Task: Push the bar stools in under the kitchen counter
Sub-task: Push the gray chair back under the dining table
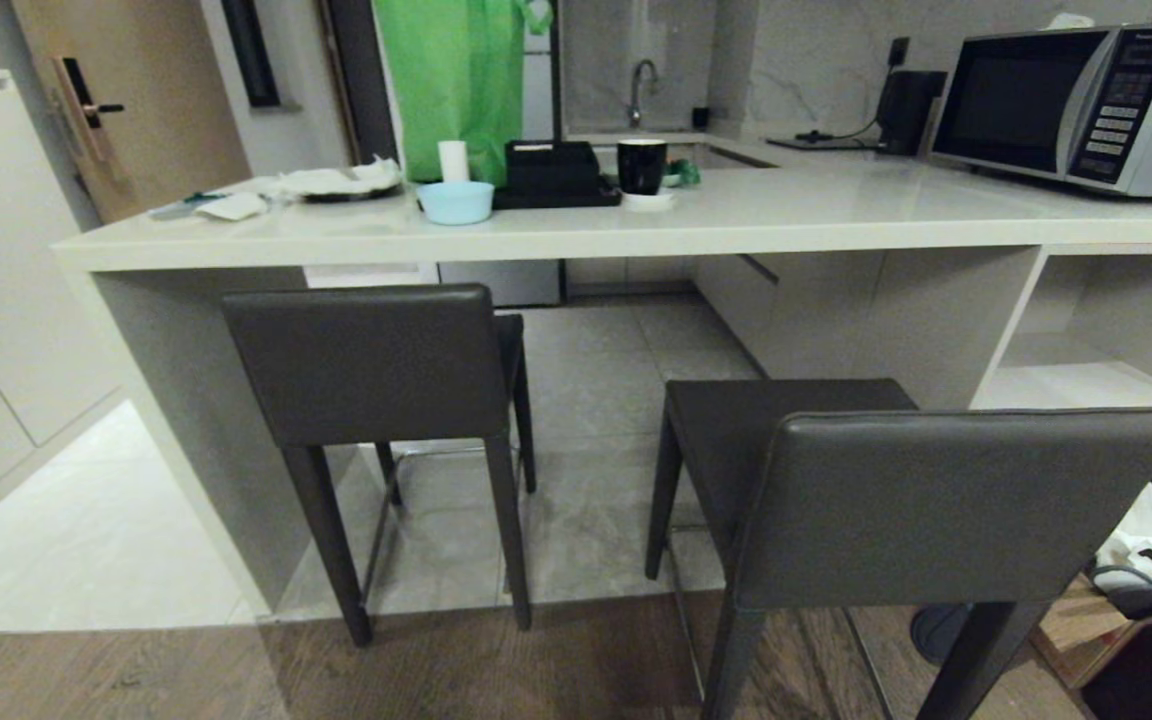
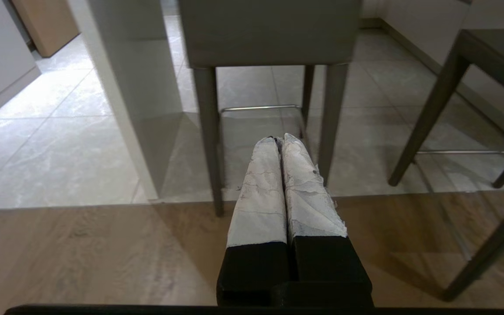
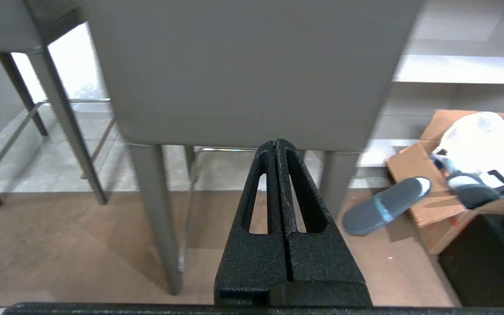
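Two dark grey bar stools face the kitchen counter (image 1: 636, 235). The left stool (image 1: 366, 365) has its seat under the slab's edge and its backrest just outside. The right stool (image 1: 956, 500) stands farther out on the wood floor, its seat short of the counter. Neither arm shows in the head view. My left gripper (image 2: 280, 139), fingers wrapped in white tape, is shut and empty, low, pointing at the left stool's legs (image 2: 206, 131). My right gripper (image 3: 276, 142), black, is shut and empty, close behind the right stool's backrest (image 3: 252, 70).
On the counter stand a microwave (image 1: 1076, 105), a black mug (image 1: 642, 165), a blue bowl (image 1: 455, 201) and a black tray (image 1: 554, 175). White shelves (image 1: 1086, 370) fill the counter's right end. A cardboard box (image 3: 444, 175) and a slipper (image 3: 383, 205) lie on the floor at right.
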Tool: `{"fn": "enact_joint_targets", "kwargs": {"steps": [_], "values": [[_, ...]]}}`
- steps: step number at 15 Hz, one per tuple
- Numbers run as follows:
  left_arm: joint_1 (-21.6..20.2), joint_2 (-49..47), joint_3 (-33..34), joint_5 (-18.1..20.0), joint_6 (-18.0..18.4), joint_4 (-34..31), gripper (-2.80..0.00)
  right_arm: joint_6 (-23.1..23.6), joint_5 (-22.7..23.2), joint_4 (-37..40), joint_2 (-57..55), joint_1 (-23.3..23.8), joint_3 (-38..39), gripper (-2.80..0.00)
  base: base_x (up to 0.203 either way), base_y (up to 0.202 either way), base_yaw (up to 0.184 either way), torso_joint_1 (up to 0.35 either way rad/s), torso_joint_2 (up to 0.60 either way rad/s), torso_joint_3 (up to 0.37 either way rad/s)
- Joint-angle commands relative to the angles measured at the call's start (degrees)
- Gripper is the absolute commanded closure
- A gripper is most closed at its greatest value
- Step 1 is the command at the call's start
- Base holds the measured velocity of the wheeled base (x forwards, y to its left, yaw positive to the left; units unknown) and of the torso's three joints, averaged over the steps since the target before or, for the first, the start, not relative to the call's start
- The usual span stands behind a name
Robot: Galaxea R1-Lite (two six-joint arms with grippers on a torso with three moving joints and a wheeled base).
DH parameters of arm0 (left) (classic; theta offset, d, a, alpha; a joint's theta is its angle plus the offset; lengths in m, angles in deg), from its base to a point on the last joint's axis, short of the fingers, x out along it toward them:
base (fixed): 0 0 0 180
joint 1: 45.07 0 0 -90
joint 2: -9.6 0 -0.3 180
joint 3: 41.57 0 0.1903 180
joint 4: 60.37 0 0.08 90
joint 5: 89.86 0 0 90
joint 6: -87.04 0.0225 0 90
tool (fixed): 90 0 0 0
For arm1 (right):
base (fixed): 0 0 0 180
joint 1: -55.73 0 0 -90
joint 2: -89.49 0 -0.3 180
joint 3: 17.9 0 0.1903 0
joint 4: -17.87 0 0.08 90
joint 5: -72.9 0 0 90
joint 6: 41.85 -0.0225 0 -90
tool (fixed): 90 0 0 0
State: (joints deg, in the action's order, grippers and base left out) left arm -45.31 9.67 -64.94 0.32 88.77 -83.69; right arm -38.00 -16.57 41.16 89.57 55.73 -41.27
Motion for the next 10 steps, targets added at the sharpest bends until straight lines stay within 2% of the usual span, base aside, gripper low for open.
{"fn": "enact_joint_targets", "kwargs": {"steps": [1, 10], "values": [[-0.02, -0.07, 0.18, -0.01, 0.03, 0.04, 0.0, 0.01, 0.09, -0.01, -0.07, 0.0, 0.0, 0.0, 0.0, -0.196, 0.003, 0.002, 0.0, 0.001], [-0.02, -0.07, 0.18, -0.09, -0.11, -0.05, 0.0, -0.02, 0.09, -0.01, -0.07, 0.0, 0.0, 0.0, 0.0, -0.195, 0.001, 0.003, 0.0, 0.002]]}}
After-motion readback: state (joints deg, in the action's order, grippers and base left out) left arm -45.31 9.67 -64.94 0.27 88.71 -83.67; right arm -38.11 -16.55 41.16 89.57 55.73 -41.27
